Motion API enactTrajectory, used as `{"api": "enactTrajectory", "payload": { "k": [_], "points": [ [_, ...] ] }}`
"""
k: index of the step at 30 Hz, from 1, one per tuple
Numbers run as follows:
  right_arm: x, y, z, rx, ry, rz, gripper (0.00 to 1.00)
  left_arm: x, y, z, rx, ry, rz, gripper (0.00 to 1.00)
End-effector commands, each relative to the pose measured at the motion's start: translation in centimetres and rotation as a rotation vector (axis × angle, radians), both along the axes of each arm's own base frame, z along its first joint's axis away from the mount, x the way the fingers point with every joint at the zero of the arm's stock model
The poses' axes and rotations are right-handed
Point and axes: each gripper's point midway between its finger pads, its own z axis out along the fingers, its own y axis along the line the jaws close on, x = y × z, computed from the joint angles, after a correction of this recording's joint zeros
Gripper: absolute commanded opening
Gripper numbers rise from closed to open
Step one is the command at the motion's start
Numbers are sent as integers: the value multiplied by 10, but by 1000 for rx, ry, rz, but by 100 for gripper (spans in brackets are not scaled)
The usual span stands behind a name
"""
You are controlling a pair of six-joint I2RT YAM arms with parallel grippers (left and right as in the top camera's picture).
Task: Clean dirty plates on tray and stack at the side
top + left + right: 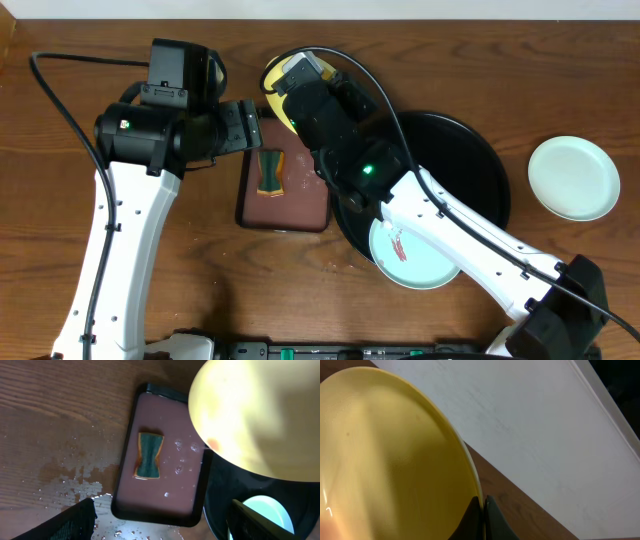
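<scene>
Your right gripper (483,510) is pinching the rim of the yellow plate (395,460), its fingers pressed together on the edge. From overhead, it is holding the plate at the far edge of the round black tray (470,160), just beside the far corner of the small rectangular tray (165,490). A faint reddish smear is showing near the plate's edge in the left wrist view.

Your left gripper (164,504) is hovering over the rectangular tray with its fingers spread wide, gripping nothing. The green-and-orange sponge (149,455) is lying on the maroon inside below it.

One mint plate (410,265) is sitting on the round tray's near side, streaked red and partly under your right arm. The other mint plate (573,177) is resting on the table (250,290) — well apart, to the right. Water drops are beading on the wood beside the rectangular tray.
</scene>
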Motion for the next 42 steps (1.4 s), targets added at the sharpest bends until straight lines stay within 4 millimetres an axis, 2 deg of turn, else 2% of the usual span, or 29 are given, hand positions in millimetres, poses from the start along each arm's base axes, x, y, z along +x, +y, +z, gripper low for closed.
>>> {"api": "enactTrajectory", "payload": {
  "k": [1, 19, 22, 26, 28, 30, 34, 42],
  "points": [
    [-2, 4, 10, 4, -25, -5, 1, 1, 6, 5, 13, -18, 15, 84],
    [-6, 10, 12, -41, -35, 26, 1, 1, 6, 5, 13, -18, 15, 84],
    [-4, 6, 14, -42, -46, -1, 1, 1, 6, 5, 13, -18, 15, 84],
    [-11, 12, 13, -128, -49, 22, 1, 1, 6, 5, 13, -19, 14, 84],
    [-9, 9, 17, -98, -69, -7, 1, 1, 6, 5, 13, -18, 15, 84],
    [-12, 16, 14, -91, -54, 28, 1, 1, 6, 5, 13, -19, 14, 84],
    [-9, 10, 19, -106, -77, -8, 1, 1, 6, 5, 13, -18, 15, 84],
    [-10, 11, 18, -103, -74, -5, 1, 1, 6, 5, 13, -19, 14, 84]
  ]
}}
